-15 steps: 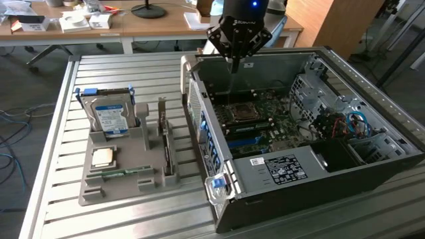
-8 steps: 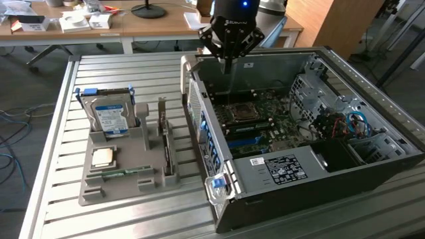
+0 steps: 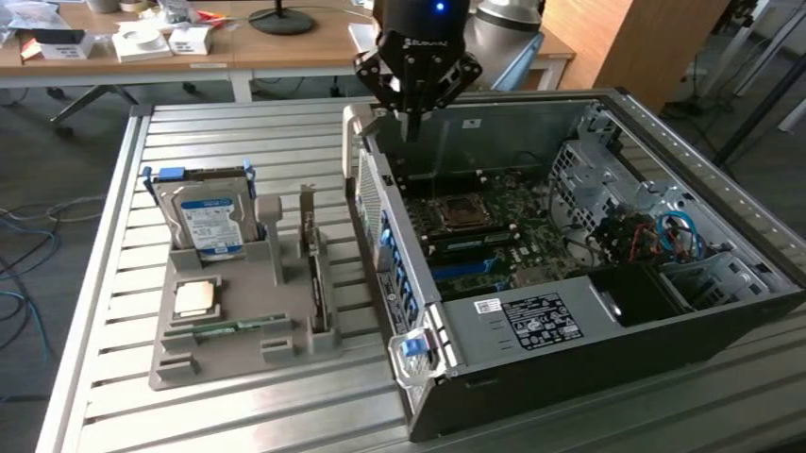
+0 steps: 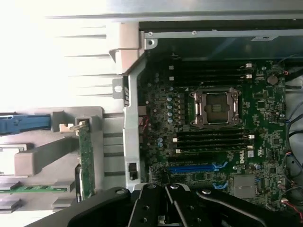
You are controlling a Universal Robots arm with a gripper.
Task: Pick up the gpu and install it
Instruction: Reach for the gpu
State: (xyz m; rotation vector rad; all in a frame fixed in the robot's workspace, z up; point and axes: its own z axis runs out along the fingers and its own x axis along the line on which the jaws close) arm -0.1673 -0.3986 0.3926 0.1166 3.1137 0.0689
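— What is seen in the exterior view?

— A slatted metal table is seen. An open computer case is laid on its side on it, toward the exterior view's right. A grey holder is set just beside the case, toward the table's edge at the exterior view's left.

— And where is the gpu found?

— The gpu is stood on its long edge in a slot along the holder's edge nearest the case. Its silvery bracket is raised at the far end. A blue-labelled hard drive is propped upright at the holder's far corner, and a green memory stick is stood on its long edge near its front edge.

— How is the gripper placed?

— The gripper is hung over the far corner of the case, above the wall nearest the holder and well apart from the gpu. Its fingers are seen drawn together, and nothing is held between them.

— What is given by the wrist view?

— The motherboard inside the case is looked down upon, with a processor socket and a blue slot marked out on it. The gpu is seen edge-on in the holder, beside the case wall but not touched by it. The gripper is shown with its black links closed to a narrow point, and nothing is gripped.
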